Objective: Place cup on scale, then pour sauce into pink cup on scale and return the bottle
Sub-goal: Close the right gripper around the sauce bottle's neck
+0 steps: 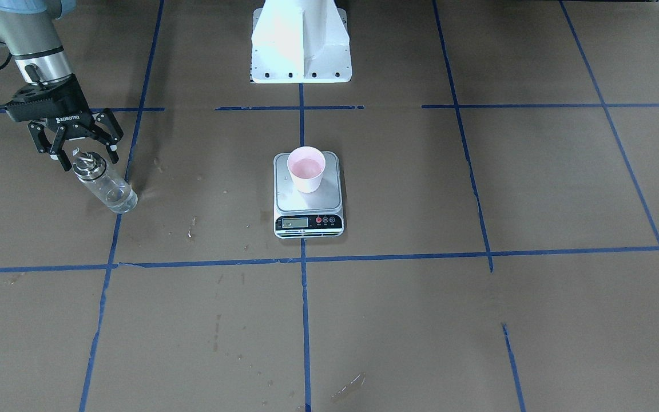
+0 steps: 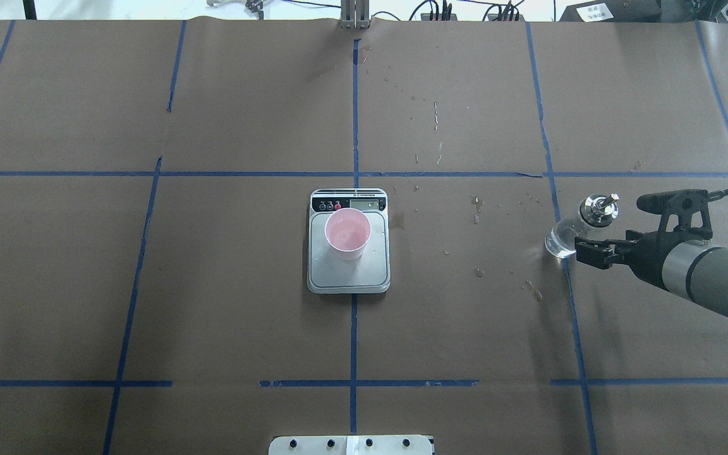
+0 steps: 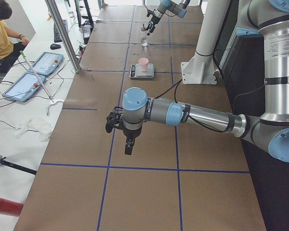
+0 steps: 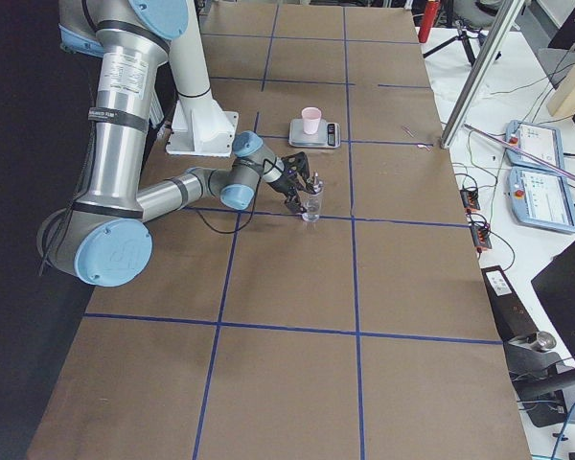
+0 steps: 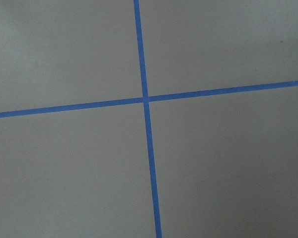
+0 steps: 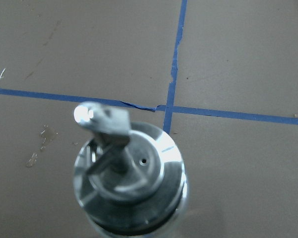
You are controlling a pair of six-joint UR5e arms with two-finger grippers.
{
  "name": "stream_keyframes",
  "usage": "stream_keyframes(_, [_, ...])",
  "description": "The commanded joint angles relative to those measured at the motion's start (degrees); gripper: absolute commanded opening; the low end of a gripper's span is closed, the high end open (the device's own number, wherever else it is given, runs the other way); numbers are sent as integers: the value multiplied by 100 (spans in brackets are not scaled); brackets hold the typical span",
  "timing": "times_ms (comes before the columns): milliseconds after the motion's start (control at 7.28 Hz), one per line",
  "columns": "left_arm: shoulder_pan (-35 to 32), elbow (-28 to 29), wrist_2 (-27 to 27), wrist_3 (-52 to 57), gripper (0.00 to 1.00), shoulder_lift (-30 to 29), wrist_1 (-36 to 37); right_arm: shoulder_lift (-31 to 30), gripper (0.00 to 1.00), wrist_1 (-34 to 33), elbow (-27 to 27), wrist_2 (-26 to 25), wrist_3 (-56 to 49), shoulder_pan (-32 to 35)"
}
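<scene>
The pale pink cup [image 1: 306, 169] stands upright on the steel platform of the scale [image 1: 308, 220], towards its back, and also shows in the overhead view [image 2: 347, 234]. The clear glass bottle [image 1: 106, 186] with its silver pour-spout cap stands on the table, off to the robot's right. My right gripper [image 1: 86, 153] is open, its fingers spread at cap height and apart from the glass. The right wrist view shows the cap [image 6: 129, 173] close below. My left gripper [image 3: 116, 124] hangs over bare table far from the scale; I cannot tell its state.
The table is covered in brown paper with a grid of blue tape [image 2: 354, 114]. The white robot base [image 1: 301, 43] stands behind the scale. Small wet spots [image 2: 478, 202] lie between scale and bottle. An operator [image 3: 2, 33] sits beyond the table's side opposite the robot base.
</scene>
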Motion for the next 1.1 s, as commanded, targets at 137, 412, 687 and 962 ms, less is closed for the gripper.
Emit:
stream_keyframes(137, [6, -17, -9, -1, 100, 0, -7, 347, 100, 5, -319, -136, 2, -37])
stream_keyframes(412, [-3, -18, -9, -1, 100, 0, -7, 348, 100, 5, -355, -154, 2, -37])
stream_keyframes(687, [6, -18, -9, -1, 100, 0, -7, 357, 100, 14, -356, -276, 2, -72])
stream_keyframes(962, [6, -9, 0, -1, 100, 0, 2, 357, 100, 14, -364, -391, 10, -133])
